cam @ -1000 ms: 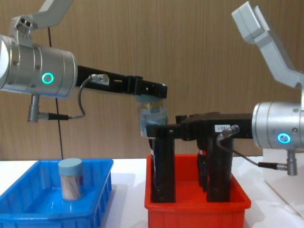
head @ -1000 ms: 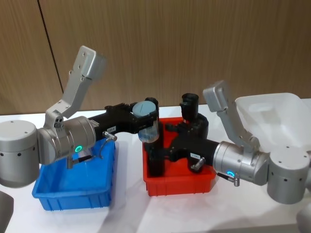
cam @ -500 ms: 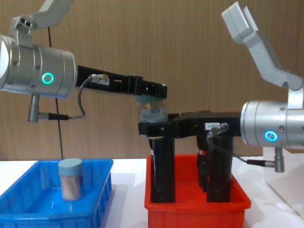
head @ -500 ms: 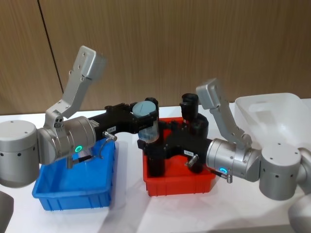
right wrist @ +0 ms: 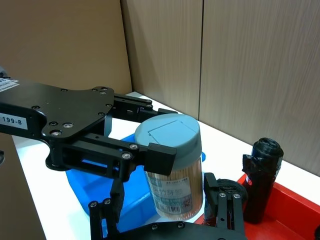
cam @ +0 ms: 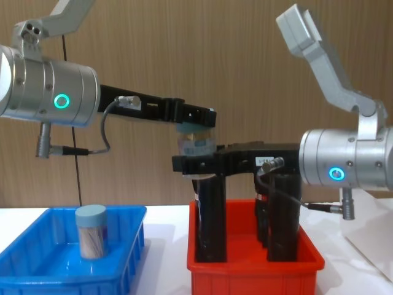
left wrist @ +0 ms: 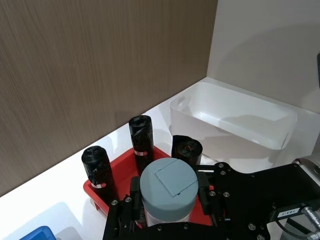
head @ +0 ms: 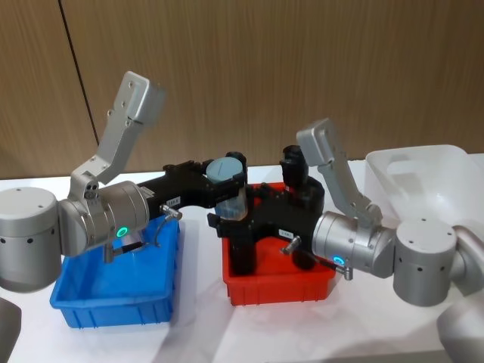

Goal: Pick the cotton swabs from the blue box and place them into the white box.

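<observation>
The right gripper (head: pixel 231 221) has slid left; its open black fingers now flank the clear, blue-lidded swab jar (head: pixel 233 203) — clamped by the left gripper (head: pixel 225 171) above the red bin (head: pixel 280 293); another jar (cam: pixel 91 233) stands in the blue box (cam: pixel 37 276).

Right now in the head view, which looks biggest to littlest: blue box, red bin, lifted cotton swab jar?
1-2. Blue box and red bin: alike, each partly hidden.
3. Cotton swab jar in the left gripper, right gripper open beside it.
</observation>
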Robot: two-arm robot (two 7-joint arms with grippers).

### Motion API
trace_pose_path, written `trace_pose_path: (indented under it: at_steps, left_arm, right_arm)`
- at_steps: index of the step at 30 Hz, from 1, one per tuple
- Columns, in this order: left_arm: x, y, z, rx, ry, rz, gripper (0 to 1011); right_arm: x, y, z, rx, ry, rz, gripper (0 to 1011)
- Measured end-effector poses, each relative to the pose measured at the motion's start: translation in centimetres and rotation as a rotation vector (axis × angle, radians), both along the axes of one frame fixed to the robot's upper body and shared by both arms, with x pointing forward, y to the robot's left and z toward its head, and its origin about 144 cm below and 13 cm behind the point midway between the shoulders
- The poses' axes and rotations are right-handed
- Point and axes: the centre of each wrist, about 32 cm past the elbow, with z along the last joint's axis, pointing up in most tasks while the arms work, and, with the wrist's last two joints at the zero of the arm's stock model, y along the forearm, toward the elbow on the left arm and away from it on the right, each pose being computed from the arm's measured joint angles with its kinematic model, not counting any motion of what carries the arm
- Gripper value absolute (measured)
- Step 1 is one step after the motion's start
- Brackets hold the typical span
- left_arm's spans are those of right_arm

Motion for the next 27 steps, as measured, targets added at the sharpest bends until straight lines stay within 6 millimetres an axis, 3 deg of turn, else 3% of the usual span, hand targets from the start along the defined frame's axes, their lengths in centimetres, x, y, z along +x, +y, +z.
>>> trace_pose_path:
  at_steps: [7,18,27]
  left_arm:
    - [0.00,0.00,0.00,0.000,0.000,0.000,666]
    - [0.00,0.00,0.00,0.000,0.000,0.000,666]
    - [0.00,0.00,0.00,0.000,0.000,0.001,666]
  right_arm:
    - [0.25,0.32,-0.07,0.000,-0.001,-0.001,961]
    - [0.55,0.67,-0.24,-0.004,0.000,-0.004,658]
    - [0.65,0.81,-0.29,-0.002,-0.003,-0.005,641]
